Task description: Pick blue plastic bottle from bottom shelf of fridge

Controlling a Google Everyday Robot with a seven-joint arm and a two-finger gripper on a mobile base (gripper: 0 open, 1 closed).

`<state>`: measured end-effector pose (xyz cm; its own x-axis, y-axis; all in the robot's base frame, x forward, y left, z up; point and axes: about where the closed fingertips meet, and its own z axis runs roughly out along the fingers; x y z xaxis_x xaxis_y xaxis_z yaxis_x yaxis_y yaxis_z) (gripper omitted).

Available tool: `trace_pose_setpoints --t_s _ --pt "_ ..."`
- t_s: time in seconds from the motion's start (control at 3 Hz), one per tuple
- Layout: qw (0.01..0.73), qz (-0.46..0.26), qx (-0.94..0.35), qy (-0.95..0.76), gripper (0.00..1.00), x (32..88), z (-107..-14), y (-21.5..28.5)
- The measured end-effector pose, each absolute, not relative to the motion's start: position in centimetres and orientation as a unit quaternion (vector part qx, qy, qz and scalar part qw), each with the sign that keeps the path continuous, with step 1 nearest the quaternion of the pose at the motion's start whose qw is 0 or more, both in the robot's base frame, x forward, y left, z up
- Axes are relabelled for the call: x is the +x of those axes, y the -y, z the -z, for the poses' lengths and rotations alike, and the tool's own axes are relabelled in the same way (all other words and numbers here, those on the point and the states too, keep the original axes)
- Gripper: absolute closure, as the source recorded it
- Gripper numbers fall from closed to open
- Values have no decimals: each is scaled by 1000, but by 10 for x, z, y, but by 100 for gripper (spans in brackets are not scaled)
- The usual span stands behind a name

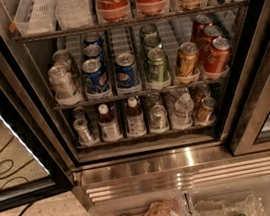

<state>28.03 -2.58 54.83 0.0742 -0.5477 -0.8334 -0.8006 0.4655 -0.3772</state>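
Note:
The fridge stands open in front of me. On its bottom shelf the blue plastic bottle stands in the second lane from the left, with a white cap, dark contents and a pale label. A similar small bottle stands right of it, and a silver can stands to its left. Further right are a can, a clear water bottle and another can. The gripper is out of view but for a yellow fingertip at the bottom edge.
The middle shelf holds rows of silver, blue, green and orange cans. The black door frame and glass door stand at the left. Two clear plastic bins sit on the floor below. Cables lie at the left.

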Motion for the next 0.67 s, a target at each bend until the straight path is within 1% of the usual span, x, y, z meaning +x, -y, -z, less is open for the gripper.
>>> trace_pose_setpoints --t_s 0.33,0.67 --pt "528 -122 -496 -678 0 286 -549 25" --pt "530 -104 -483 -689 0 322 -565 32"
